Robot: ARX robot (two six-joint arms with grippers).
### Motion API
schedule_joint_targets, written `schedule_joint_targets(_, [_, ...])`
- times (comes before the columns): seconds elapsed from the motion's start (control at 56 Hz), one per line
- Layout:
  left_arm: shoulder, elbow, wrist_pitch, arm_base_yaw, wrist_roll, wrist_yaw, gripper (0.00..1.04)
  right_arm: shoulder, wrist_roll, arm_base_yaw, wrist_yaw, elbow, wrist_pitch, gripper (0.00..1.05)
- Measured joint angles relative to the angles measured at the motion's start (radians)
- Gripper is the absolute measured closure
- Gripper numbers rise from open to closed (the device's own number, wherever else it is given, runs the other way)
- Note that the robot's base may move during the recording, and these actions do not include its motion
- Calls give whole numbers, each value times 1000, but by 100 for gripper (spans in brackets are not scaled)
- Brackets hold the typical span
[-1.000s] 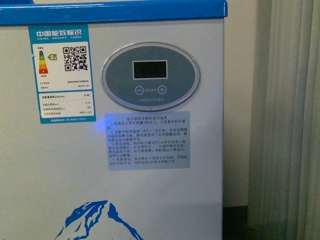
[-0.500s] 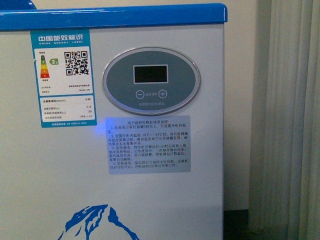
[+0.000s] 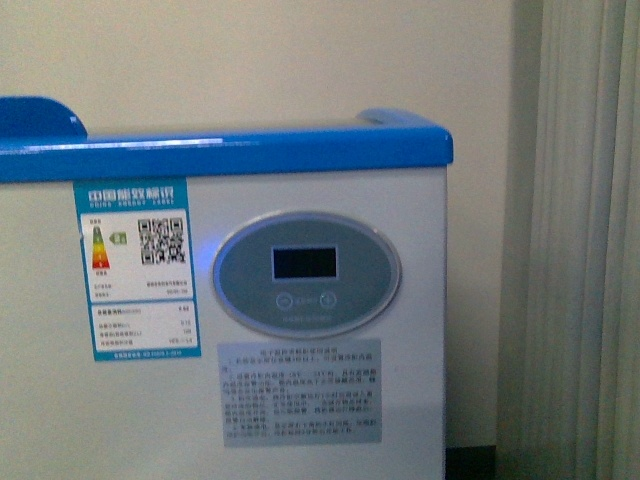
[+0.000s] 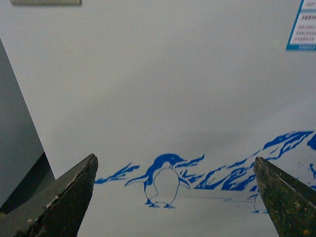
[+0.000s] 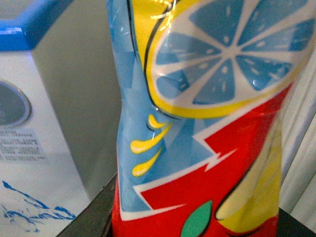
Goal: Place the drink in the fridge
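The right gripper [image 5: 195, 219] is closed around the drink [image 5: 197, 128]. Its dark fingers [image 5: 94, 212] show on both sides of the bottle, low down. The drink fills more than half of the right wrist view. Its label [image 5: 163, 163] is shiny, smooth plastic, a bit wrinkled. It is blue with a big round lemon slice with a yellow edge, yellow drops, a red zigzag shape and a small green leaf. The bottle curves in at the middle. The drink is outside the fridge [image 3: 100, 420], near its front corner.

The left gripper [image 4: 174, 158] is wide open and holds nothing. Its worn fingers [image 4: 69, 197] are dark, pointy and scratched. They point at the fridge's smooth white front, where a blue penguin [image 4: 163, 180] stands beside blue mountains [image 4: 247, 170].

The fridge is a white box with a thick, glossy blue rim [image 3: 250, 155] on top. On the front is a grey oval panel [image 3: 306, 272] with a black screen [image 3: 305, 263] and two little round buttons [image 3: 284, 303]. Beside it is a blue sticker [image 3: 135, 270] with coloured bars and a square code. Under the panel is a grey paper [image 3: 300, 392] full of tiny writing.

Behind the fridge is a plain cream wall [image 3: 250, 60]. To the right hangs a pale curtain [image 3: 580, 240] with long straight folds.
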Motion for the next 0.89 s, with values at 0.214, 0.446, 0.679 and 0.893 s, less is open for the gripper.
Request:
schedule_joint_targets(0.214, [0,0,0,0,0,-1,8,0,0,0,0,0,0,61])
schedule_joint_targets(0.446, [0,0,0,0,0,-1,8,-2,0,0,0,0,0,61])
schedule_joint_targets(0.679, [0,0,0,0,0,0,8,-3,0,0,0,0,0,61])
schedule_joint_targets(0.893, [0,0,0,0,0,0,8,-3,0,0,0,0,2,61])
